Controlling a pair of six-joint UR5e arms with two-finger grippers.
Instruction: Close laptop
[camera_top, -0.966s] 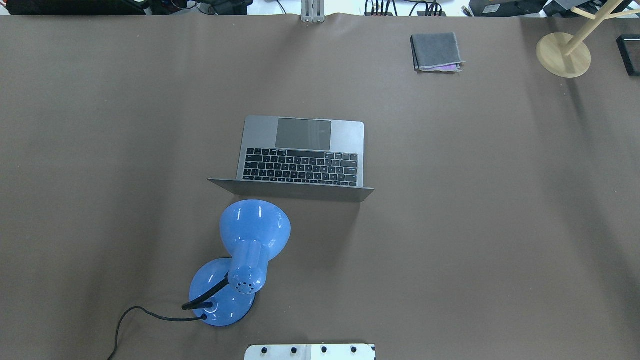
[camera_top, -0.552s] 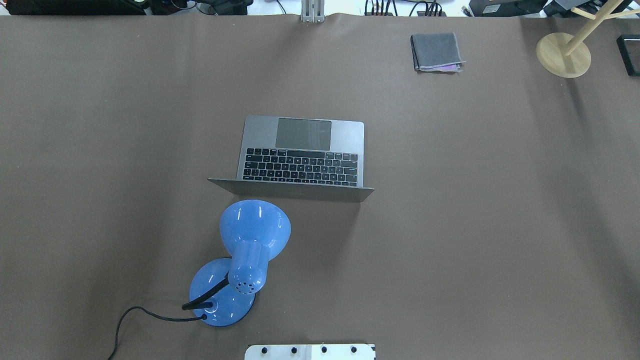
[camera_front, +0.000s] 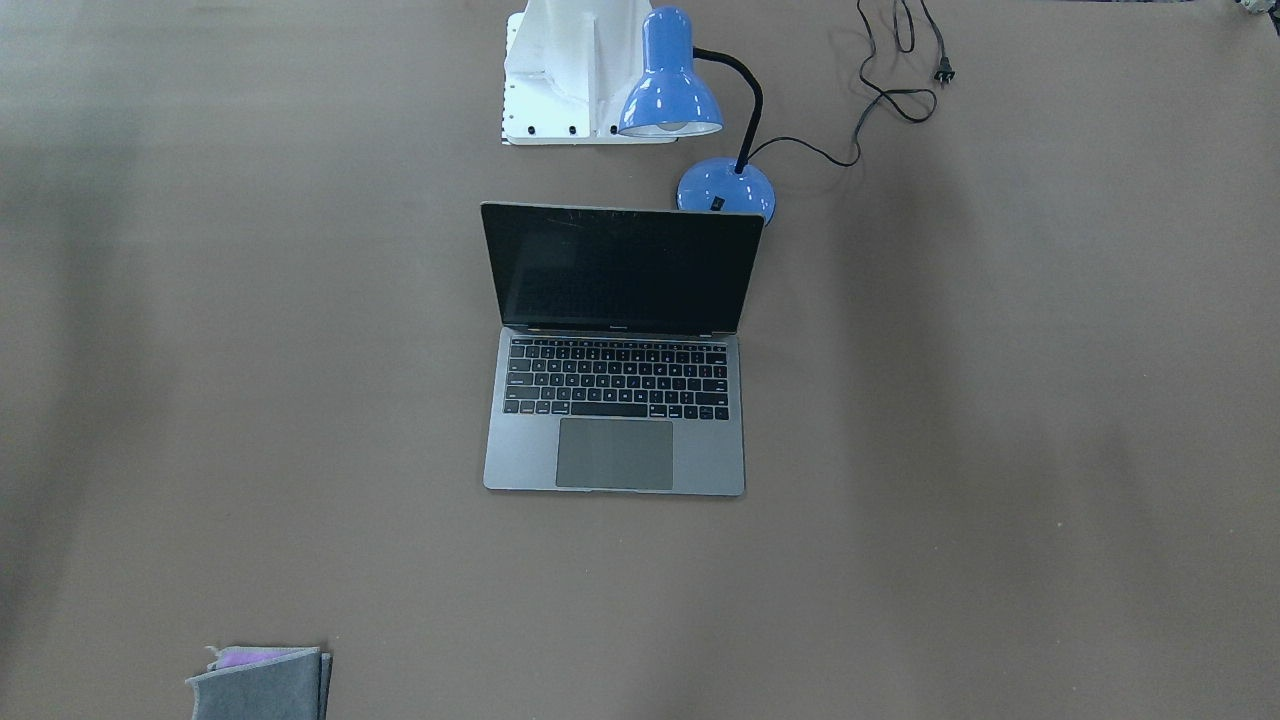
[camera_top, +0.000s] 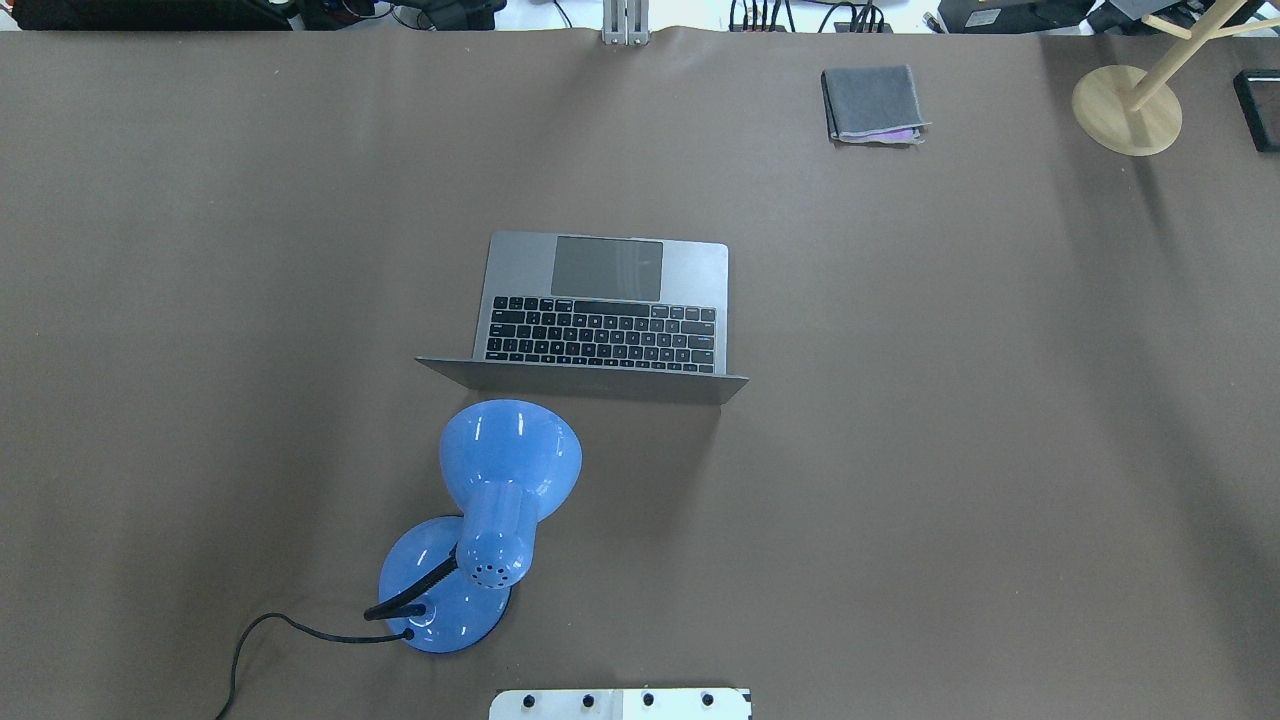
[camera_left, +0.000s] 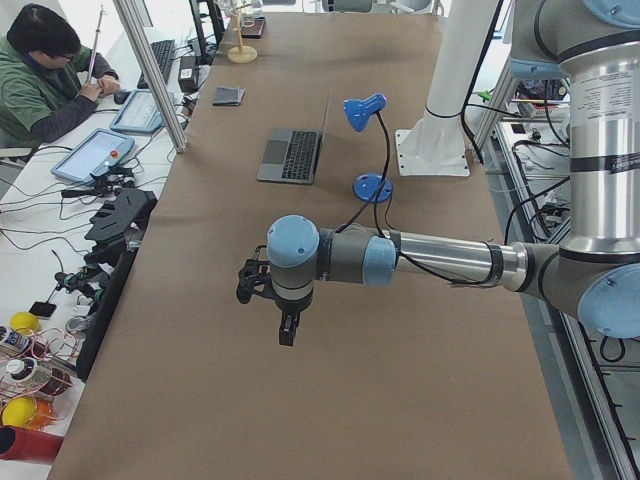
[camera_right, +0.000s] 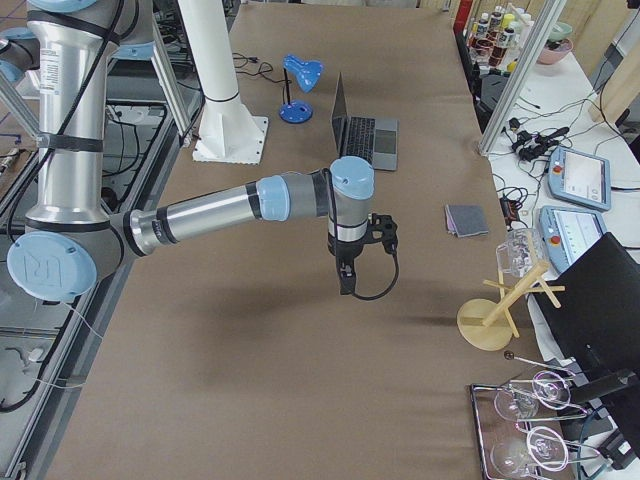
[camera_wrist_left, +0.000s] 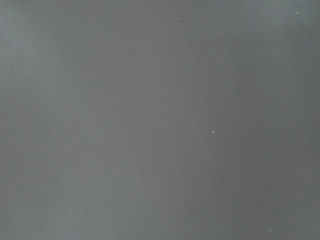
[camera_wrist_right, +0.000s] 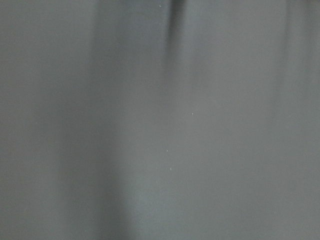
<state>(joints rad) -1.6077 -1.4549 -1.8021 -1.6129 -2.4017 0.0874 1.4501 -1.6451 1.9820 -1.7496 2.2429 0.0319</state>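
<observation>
Can't tell how wide either hand is open, I only get them on the 2 side cams. The left gripper (camera_left: 286, 335) hangs fingers-down over the table (camera_top: 950, 450), forearm stretched out level, well apart from the laptop (camera_top: 600, 310). The right gripper (camera_right: 346, 283) has the same pose at the other end. The laptop sits mid-table, lid up, with the blue lamp (camera_top: 505, 470) just behind the lid.
</observation>
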